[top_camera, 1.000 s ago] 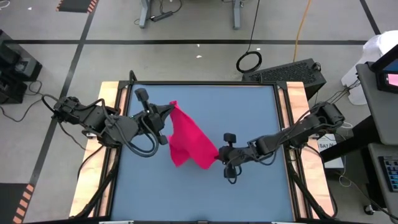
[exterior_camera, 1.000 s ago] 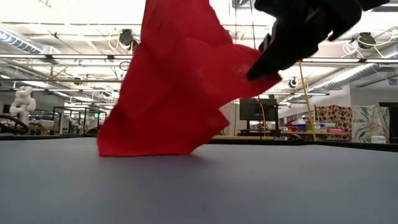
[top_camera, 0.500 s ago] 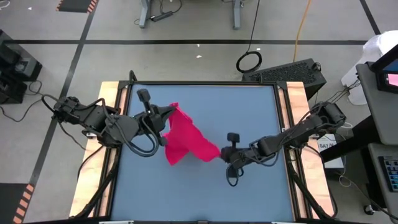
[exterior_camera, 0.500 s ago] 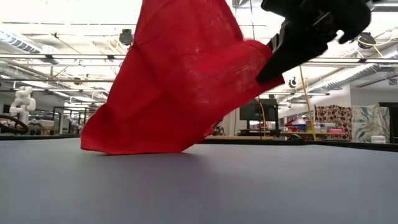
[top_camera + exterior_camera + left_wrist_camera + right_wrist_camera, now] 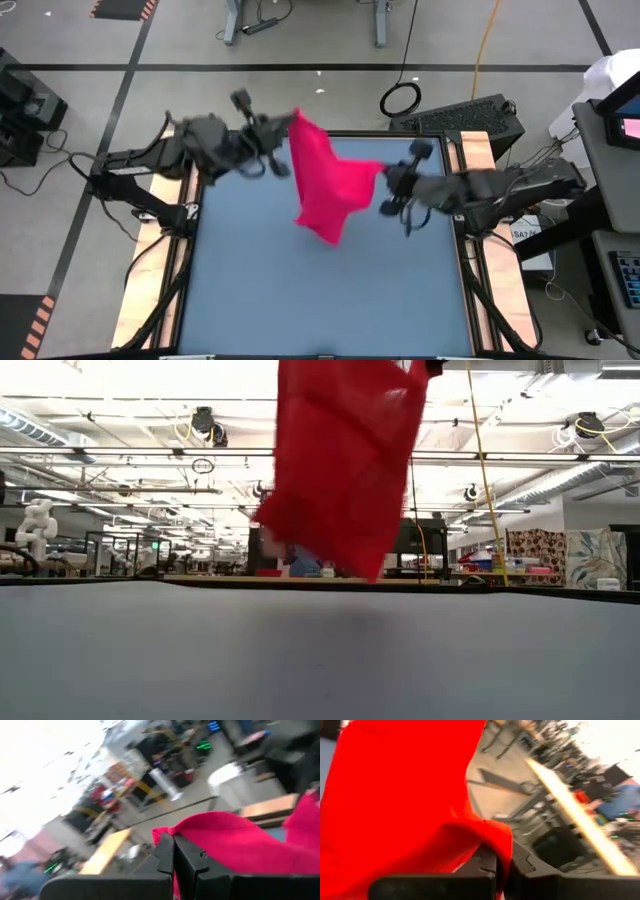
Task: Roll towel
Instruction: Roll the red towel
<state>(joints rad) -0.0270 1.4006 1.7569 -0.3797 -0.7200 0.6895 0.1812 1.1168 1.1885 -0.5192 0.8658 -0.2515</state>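
Observation:
The bright red towel [image 5: 327, 188] hangs in the air between my two grippers above the far half of the blue table [image 5: 400, 290]. In the low view the towel [image 5: 340, 470] droops in a bunch, and its lowest tip [image 5: 372, 572] hangs clear of the tabletop. My left gripper [image 5: 286, 134] is near the table's far edge, shut on the towel's far corner. My right gripper [image 5: 385, 190] is to the right of the towel, shut on its right corner. My left gripper pinches a corner of the towel [image 5: 165, 834] between its two fingers [image 5: 187, 857], roughly level, coming from the table's left. The cloth falls away slack beyond the fingers, off the table. My right gripper pinches a folded edge at the towel's right corner [image 5: 497, 835] between its two fingers [image 5: 482, 865], coming from the table's right. The rest of the towel hangs below and beyond that hold, lifted clear.
Wooden rails [image 5: 180, 260] run along the table's left and right sides. Beyond the far right corner stand a dark keyboard case [image 5: 465, 115] and a coiled cable [image 5: 400, 98] on the floor. The near half of the table is bare blue surface.
Both grippers have risen and swung toward the table's far edge, the right one also toward the right edge. The towel, whose lower edge lay on the table a second ago, has been lifted clear and now hangs bunched between them.

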